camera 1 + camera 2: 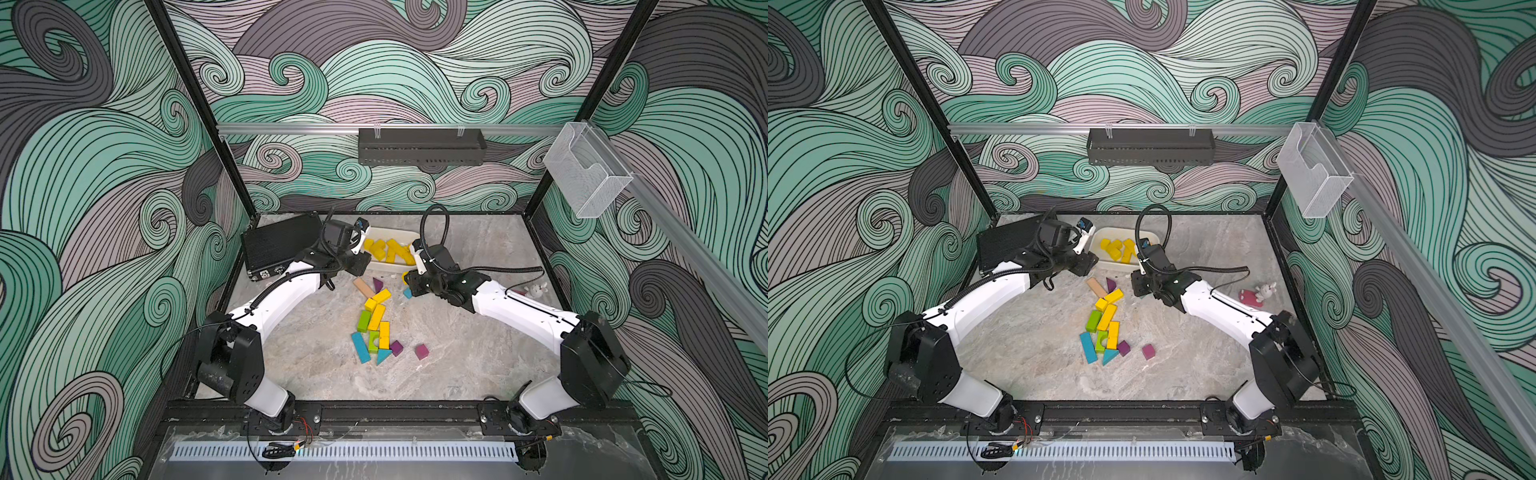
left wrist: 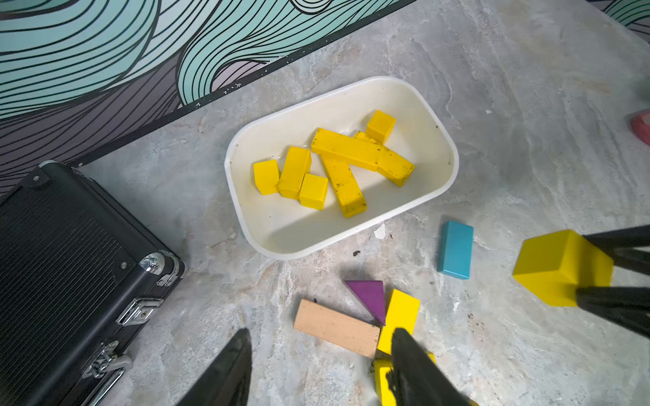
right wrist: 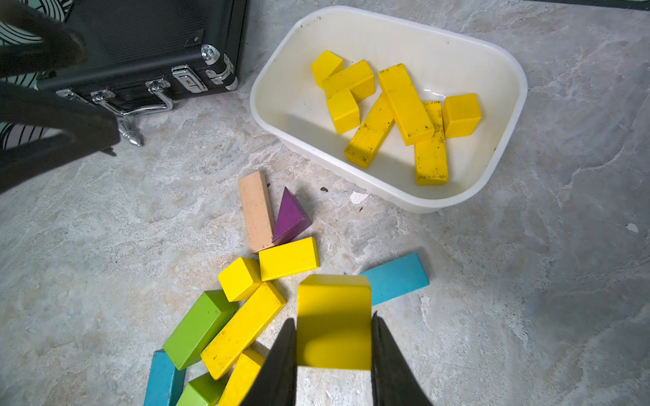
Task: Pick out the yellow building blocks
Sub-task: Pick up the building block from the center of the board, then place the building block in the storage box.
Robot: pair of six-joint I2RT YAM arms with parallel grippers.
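A white plastic tub point(image 2: 299, 228) stands on a grey marbled tabletop point(image 2: 527, 140), close to the back wall. Inside it lie seven yellow blocks point(image 2: 346, 149): three cubes and four bars. Some of the bars cross over one another, and two cubes touch a shorter bar at one end.

Beside the tub, a black case point(image 2: 70, 263) lies shut, its metal latches fastened.

The right claw point(image 3: 333, 318) pinches one yellow block point(image 3: 334, 295) between its two black fingers. The block hangs above the tabletop, just outside the tub's near rim and close to a blue bar point(image 3: 397, 277).

The left claw point(image 2: 320, 332) hangs with its fingers spread and nothing between them. It is near the end of the tub closest to the case, above a tan bar point(image 2: 336, 327).

Four loose yellow pieces point(image 3: 288, 258), one cube and three bars, lie in a cluster in the middle of the tabletop. Among them are green blocks point(image 3: 198, 327), a purple wedge point(image 3: 290, 219) touching the tan bar, and further blue pieces. Two purple cubes point(image 1: 422, 351) sit at the cluster's near edge, one of them a little apart.
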